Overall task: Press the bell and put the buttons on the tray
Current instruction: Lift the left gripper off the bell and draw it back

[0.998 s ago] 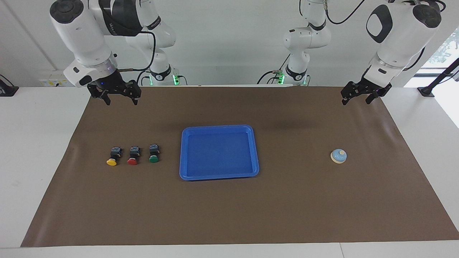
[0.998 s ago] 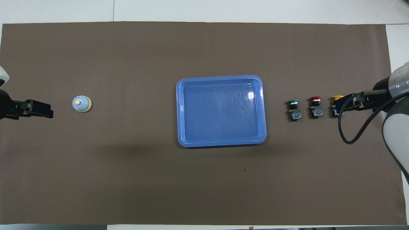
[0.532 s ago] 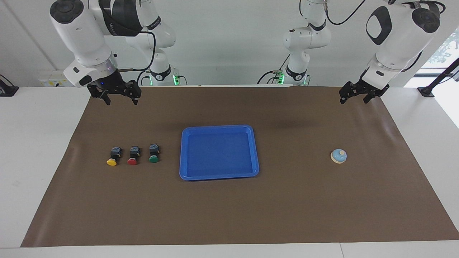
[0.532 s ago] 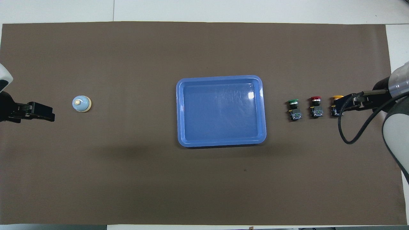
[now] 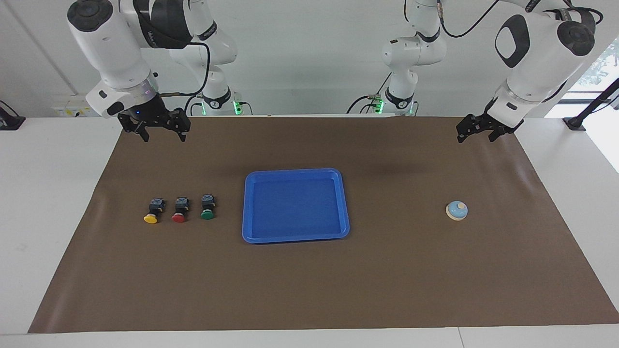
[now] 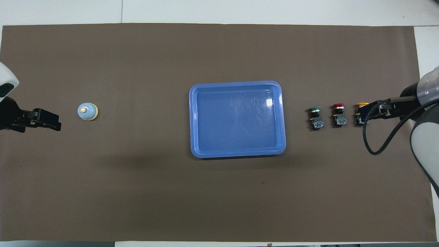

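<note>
A: Facing view first. Tray?

B: Blue tray (image 5: 295,205) sits center frame on the brown mat (image 5: 319,290), nothing in it. In the overhead view it's center too (image 6: 237,119).

A: Buttons?

B: Three in a row, left-center of the facing frame, toward the right arm's end of the table, well apart from the tray. Yellow button (image 5: 153,211) is outermost, red button (image 5: 179,210) in the middle, green button (image 5: 207,208) closest to the tray. All lie on the mat with caps pointing at the lower edge of the frame. In the overhead view they show right of center: green (image 6: 316,117), red (image 6: 339,115), yellow (image 6: 360,113), caps toward the top edge.

A: Bell?

B: Light-blue bell (image 5: 456,210) with a cream knob, right-center of the facing frame, toward the left arm's end, alone on the mat. Overhead, left-center (image 6: 87,112).

A: Grippers?

B: Right gripper (image 5: 162,132) is upper left in the facing frame, up in the air over the mat's robot-side edge, fingers spread, holding nothing. Overhead it comes in at the right edge and partly covers the yellow button, but the facing view shows it well above and clear of the row.

A: Left one?

B: Left gripper (image 5: 476,135) is upper right in the facing frame, raised over the mat's corner, released, nothing in it. Overhead (image 6: 48,120) it's at the left edge, beside the bell, not touching.
</note>
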`<state>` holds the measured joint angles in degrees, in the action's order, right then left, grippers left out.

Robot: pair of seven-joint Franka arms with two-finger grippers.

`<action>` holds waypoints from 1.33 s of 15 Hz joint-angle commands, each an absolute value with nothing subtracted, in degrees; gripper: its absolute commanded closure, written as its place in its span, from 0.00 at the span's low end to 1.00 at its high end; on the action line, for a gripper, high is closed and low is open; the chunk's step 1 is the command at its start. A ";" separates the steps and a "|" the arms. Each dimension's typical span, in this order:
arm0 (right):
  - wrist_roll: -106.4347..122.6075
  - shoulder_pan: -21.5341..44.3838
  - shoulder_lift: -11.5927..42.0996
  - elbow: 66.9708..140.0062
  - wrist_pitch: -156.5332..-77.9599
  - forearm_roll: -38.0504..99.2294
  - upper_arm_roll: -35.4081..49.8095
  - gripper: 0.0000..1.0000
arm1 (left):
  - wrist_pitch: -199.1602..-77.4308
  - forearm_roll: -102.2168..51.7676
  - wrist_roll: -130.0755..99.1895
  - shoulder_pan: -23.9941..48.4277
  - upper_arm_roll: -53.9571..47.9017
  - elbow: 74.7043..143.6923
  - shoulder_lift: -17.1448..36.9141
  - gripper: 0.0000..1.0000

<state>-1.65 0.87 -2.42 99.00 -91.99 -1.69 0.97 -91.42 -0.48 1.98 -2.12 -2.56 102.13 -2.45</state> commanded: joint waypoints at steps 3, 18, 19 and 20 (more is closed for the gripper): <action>-0.88 -0.18 -3.16 99.58 -91.23 -1.93 1.67 0.00 | -89.30 0.00 1.32 -1.67 -2.29 100.11 -1.49 0.00; 5.97 -5.35 -3.69 105.19 -99.19 -1.67 1.41 0.00 | -88.77 0.00 0.79 1.06 -2.29 99.14 -1.40 0.00; 5.89 -5.97 -2.82 105.55 -100.27 -1.67 1.41 0.00 | -88.77 0.00 0.70 1.05 -2.29 99.14 -1.75 0.00; 5.98 -6.24 -0.72 105.47 -101.59 -1.67 1.41 0.00 | -88.77 0.00 0.70 0.97 -2.20 99.05 -1.93 0.00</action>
